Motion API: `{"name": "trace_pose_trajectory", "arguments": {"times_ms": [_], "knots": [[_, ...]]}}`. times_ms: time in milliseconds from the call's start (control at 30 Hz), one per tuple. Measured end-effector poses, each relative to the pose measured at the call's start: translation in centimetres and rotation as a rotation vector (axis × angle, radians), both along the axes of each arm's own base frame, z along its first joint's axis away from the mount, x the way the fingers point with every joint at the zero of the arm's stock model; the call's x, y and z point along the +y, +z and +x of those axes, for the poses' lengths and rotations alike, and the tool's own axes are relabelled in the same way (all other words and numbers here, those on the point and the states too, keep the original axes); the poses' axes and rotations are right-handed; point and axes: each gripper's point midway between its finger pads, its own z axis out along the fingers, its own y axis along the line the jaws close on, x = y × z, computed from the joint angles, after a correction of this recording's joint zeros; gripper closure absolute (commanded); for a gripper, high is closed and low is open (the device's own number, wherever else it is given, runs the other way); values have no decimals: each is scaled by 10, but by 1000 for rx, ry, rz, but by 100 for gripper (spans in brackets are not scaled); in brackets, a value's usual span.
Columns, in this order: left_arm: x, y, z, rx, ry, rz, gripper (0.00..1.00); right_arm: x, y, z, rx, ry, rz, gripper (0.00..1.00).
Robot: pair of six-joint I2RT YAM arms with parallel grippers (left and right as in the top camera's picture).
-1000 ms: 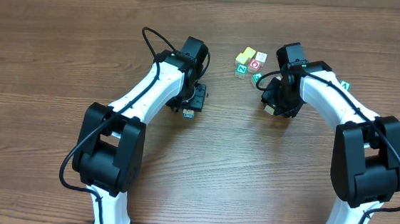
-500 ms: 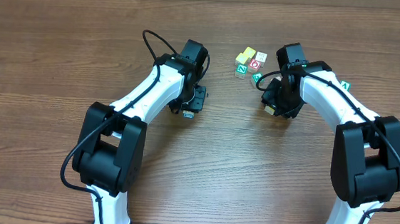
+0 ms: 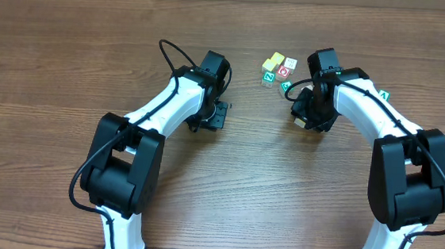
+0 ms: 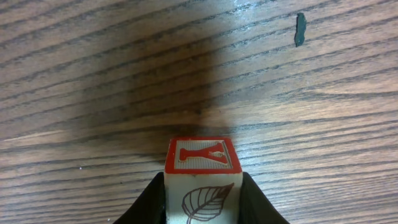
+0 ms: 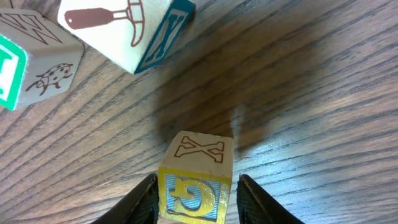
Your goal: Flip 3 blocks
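My left end effector (image 4: 202,182) is drawn in narrow on a small pale wooden cube with a red-framed letter Y on one face and a brown leaf drawing on another (image 4: 202,155). My dark fingers (image 4: 148,204) lie against both its flanks. This cube is well apart from the green Z cube (image 3: 268,78), off to its left and nearer my base, over the brown wood-grain table (image 3: 50,87). I cannot tell whether it rests on the table or hangs just above it. My right end effector (image 5: 197,183) stands part open around a yellow-tan wooden cube with a brown X on one face and a yellow-edged letter face beside that (image 5: 199,149). It is to the right of the Z cube and nearer my base. Ahead of it lie a white wooden cube with a hammer picture and a blue-edged letter face (image 5: 127,28) and a cube with a green letter face and a ladybird drawing (image 5: 37,68), close against each other, on the Z cube's right side.
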Motion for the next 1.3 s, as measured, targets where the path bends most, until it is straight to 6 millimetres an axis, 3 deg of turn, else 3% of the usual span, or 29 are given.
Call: {"name": "trace_pose_trajectory", "arguments": {"times_ms": [200, 467, 633, 767, 900, 1000, 1100, 1300], "knots": [[2, 2, -4, 21, 1, 8, 78, -1, -1, -4, 16, 0, -4, 58], [3, 23, -1, 39, 9, 14, 74, 5, -2, -27, 99, 26, -8, 57], [21, 39, 3, 66, 55, 23, 74, 36, -2, -58, 177, 123, -13, 57], [45, 41, -3, 118, 127, 41, 74, 64, -1, -80, 205, 215, -24, 50], [66, 42, -7, 152, 189, 51, 75, 83, -1, -90, 198, 275, -24, 49], [81, 42, -11, 185, 242, 49, 74, 88, -1, -89, 182, 288, -23, 49], [90, 43, -14, 205, 271, 45, 74, 77, 6, -84, 202, 269, -29, 44], [86, 43, -13, 201, 265, 37, 74, 35, 53, -27, 114, 195, 3, 30]]}}
